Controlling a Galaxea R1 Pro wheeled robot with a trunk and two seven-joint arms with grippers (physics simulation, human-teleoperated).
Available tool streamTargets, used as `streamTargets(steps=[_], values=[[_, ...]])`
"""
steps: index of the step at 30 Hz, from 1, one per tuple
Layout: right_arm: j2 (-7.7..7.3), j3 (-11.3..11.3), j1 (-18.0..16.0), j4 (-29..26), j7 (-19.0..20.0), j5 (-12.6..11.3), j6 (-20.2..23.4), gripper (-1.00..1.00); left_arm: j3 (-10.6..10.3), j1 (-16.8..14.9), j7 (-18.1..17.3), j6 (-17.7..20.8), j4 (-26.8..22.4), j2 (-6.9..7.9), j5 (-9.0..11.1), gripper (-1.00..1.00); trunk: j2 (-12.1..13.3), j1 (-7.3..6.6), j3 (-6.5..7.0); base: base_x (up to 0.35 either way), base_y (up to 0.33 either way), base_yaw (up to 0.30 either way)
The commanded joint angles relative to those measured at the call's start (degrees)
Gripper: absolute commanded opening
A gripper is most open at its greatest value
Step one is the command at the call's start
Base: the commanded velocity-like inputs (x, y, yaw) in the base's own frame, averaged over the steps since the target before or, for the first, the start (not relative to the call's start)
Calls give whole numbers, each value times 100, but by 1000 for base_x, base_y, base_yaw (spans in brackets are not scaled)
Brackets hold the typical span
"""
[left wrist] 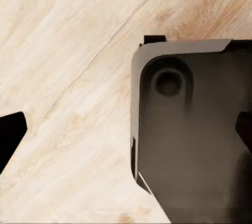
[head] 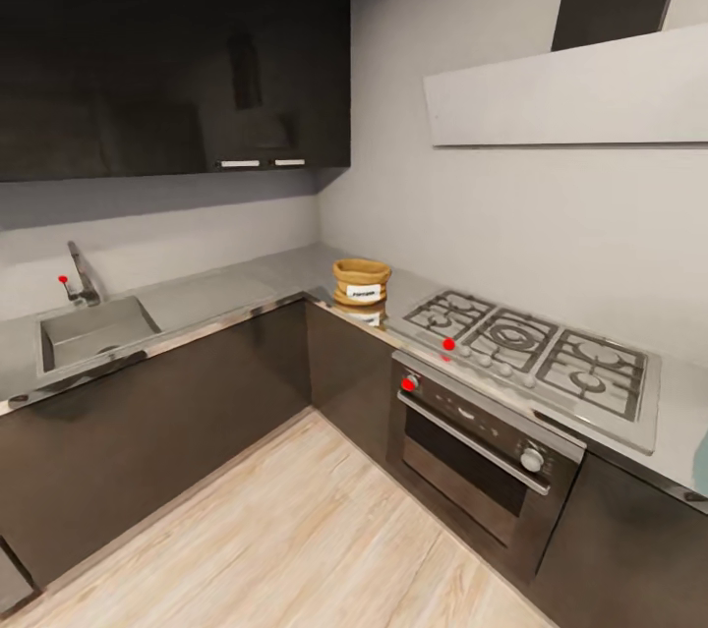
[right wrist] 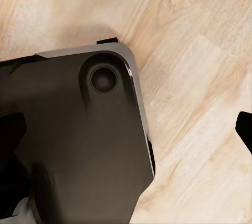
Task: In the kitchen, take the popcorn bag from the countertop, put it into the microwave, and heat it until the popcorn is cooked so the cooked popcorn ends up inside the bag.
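The popcorn bag (head: 361, 283), a squat tan sack with a rolled rim and a white label, stands upright on the grey steel countertop (head: 246, 286) in the corner, just left of the gas hob (head: 536, 348). The microwave is out of view. In the left wrist view my left gripper (left wrist: 126, 134) hangs open over the wooden floor and the robot's dark base (left wrist: 189, 140), far from the bag. My right gripper (right wrist: 126, 129) is likewise open above the base (right wrist: 73, 145), with nothing between its fingers.
A sink (head: 93, 328) with a red-tipped tap (head: 79, 276) sits in the left counter run. A steel built-in oven (head: 482, 441) with a red knob is under the hob, and dark wall cabinets (head: 167, 48) hang above. Light wooden floor (head: 295, 540) lies before the counters.
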Motion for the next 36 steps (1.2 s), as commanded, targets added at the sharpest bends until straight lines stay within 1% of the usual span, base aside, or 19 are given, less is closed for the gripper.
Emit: streamTargets(steps=[1, 4, 6, 9, 13, 17, 21, 30, 36], values=[[-1, -18, -11, 25, -1, -14, -46, 100, -1, -5, 2, 112, 254, -2, -1, 100, -6, 4, -8, 252, 228, 0], [-1, -18, -11, 25, -1, -14, -47, 100, -7, -3, 0, 209, 536, -24, 0, 100, -6, 4, -8, 256, 231, 0], [-1, -18, -11, 25, -1, -14, -47, 100, -10, -5, -4, 210, 566, -67, 0, 100, -6, 4, -8, 259, 233, 0], [-1, -17, -11, 25, -1, -14, -47, 100, -14, -6, -20, 165, 572, -85, -5, 100, -6, 4, -8, 269, 233, 0], [-1, -18, -11, 25, -1, -14, -48, 100, -11, -5, -32, 143, 572, -145, -9, 100, -6, 4, -8, 274, 233, 0], [-1, -13, -11, 25, -1, -14, -50, 100, -7, -6, -29, 131, 572, -145, -9, 100, -6, 4, -8, 274, 233, -22], [-1, -17, -11, 25, -1, -14, -52, 100, 8, -5, -25, 128, 571, -132, -5, 100, -6, 4, -8, 274, 234, -151], [-1, -11, -11, 25, -1, -12, -46, 100, 10, -7, -25, 127, 571, -119, -1, 100, -6, 4, -8, 258, 238, -11], [-1, -10, -11, 27, -1, -6, -54, 100, 3, -4, -25, 120, 571, -106, -1, 100, -6, 4, -8, 225, 241, -102]])
